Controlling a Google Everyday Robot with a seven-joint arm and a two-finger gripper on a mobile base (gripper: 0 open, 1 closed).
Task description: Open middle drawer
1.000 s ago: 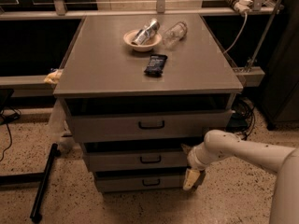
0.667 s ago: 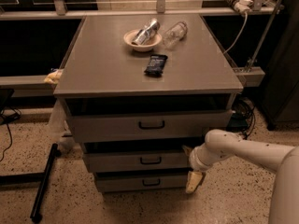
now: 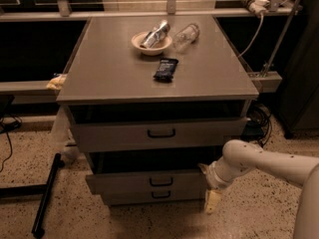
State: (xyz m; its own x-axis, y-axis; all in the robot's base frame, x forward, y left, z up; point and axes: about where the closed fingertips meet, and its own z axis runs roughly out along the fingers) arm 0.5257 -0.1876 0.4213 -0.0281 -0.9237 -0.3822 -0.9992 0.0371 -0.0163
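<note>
Camera view, three grey drawers [image 3: 114,135], pincer [image 3: 211,197] at right end of the middle drawer [image 3: 124,181] — open, one bowl [image 3: 137,40]

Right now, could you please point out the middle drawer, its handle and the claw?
middle drawer [image 3: 119,182]: camera view, left part of its grey front.
handle [image 3: 161,181]: camera view, centre of the black bar.
claw [image 3: 212,202]: camera view, its pale tip, low by the middle drawer's right end.
</note>
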